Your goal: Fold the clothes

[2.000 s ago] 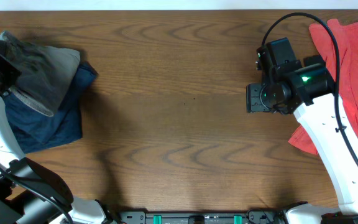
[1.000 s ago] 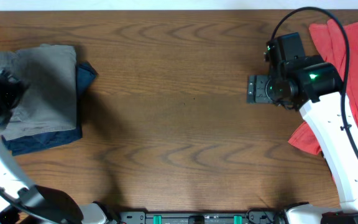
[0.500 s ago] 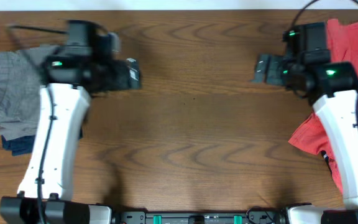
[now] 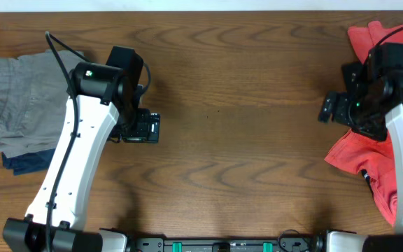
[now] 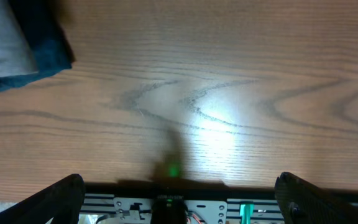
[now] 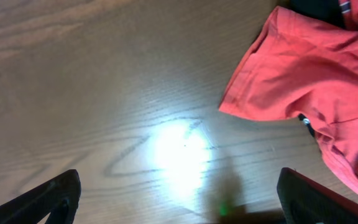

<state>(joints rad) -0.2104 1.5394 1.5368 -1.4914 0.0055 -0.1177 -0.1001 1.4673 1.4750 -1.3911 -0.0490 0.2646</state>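
The clothes lie in two heaps. Folded olive-grey shorts rest on a navy garment at the table's left edge. Coral-red garments are bunched at the right edge. My left gripper hovers over bare wood to the right of the shorts, open and empty. In the left wrist view its gripper spans bare table, with the navy garment and grey cloth at the top left. My right gripper stands open just left of the red heap. The right wrist view shows that gripper over wood, with a red garment ahead.
The wooden table stretches bare between the two arms. A black mounting rail runs along the front edge. The right arm's white link and black cable lie over part of the red heap.
The left arm let go of the shorts and swung right, away from the heap. The right arm drew back rightward to the edge of the red heap.
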